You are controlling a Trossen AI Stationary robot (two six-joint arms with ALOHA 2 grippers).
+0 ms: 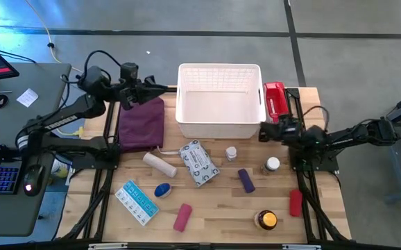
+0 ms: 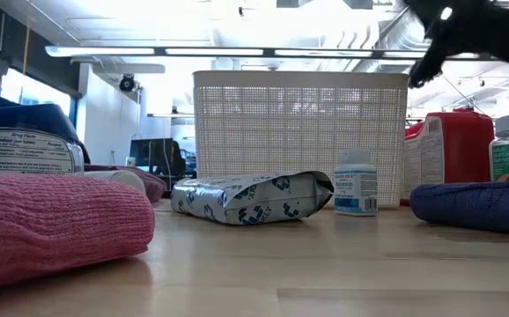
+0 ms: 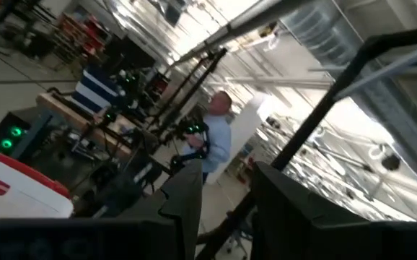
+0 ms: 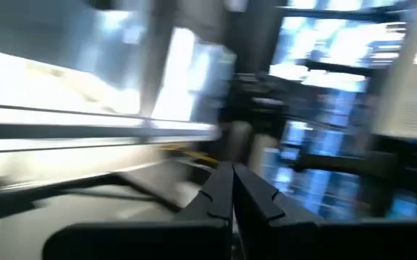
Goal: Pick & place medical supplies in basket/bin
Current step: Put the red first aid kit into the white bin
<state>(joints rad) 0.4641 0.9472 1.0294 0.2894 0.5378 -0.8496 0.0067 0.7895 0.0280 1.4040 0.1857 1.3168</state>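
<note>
Pale wooden slatted table [image 1: 214,215]; white rectangular plastic basket [image 1: 219,101] with perforated sides at its far edge, maroon fabric pouch [image 1: 142,123] left, red hard case [image 1: 275,100] right. Crinkled grey-white wipes packet [image 1: 199,163], rolls and bottles lie scattered nearer. Left gripper [image 1: 171,88] raised by the basket's left rim, jaws narrowly parted, empty. Right gripper [image 1: 263,132] pressed closed near the basket's right corner

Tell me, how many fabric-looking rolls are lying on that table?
4: beige roll beside the maroon pouch, pink roll at the front, purple roll mid-table, red roll at the right edge.
</note>
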